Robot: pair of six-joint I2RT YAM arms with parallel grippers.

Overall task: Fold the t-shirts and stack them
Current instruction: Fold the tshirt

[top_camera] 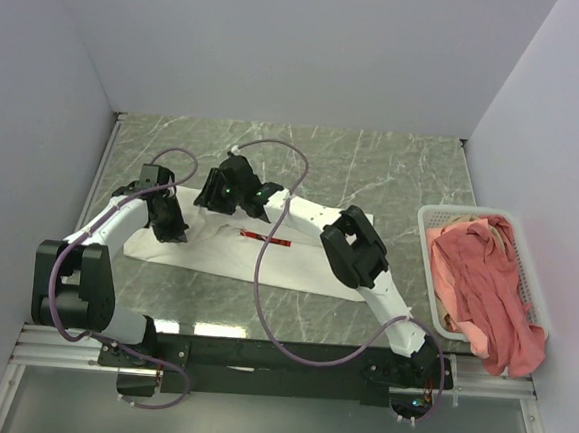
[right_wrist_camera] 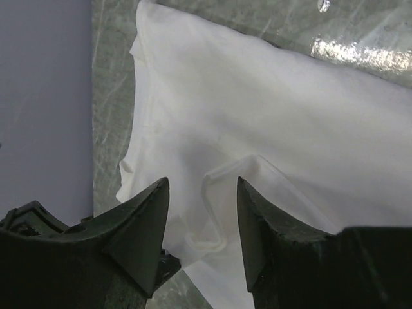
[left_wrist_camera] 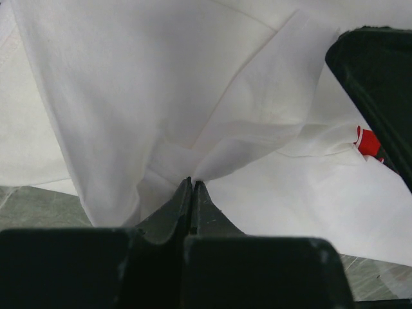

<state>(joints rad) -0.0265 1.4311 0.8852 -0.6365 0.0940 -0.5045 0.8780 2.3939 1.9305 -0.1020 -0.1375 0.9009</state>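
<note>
The left gripper (left_wrist_camera: 192,188) is clamped on a pinch of the white t-shirt (top_camera: 216,253), its two fingers pressed together with the cloth gathered into creases that fan out from the tips. In the top view this gripper sits low over the shirt's left part, near the left edge of the table (top_camera: 373,173). The right gripper (right_wrist_camera: 203,187) has its fingers apart and holds nothing. It is reached across from the right side to the far edge of the shirt, just beside the left gripper, and points toward the left wall. Below the gap between its fingers lies a curled hem of the shirt, but whether the tips touch the cloth cannot be told. The white t-shirt lies spread on the green marbled table in front of the arm bases, rumpled rather than flat, with its right end passing under the right arm. Its red print (top_camera: 265,238) shows as a thin strip near the middle and also peeks out at the right of the left wrist view. Well apart, at the table's right edge, a white slatted basket (top_camera: 429,250) holds a salmon-pink t-shirt (top_camera: 485,282) that spills over its near rim.
</note>
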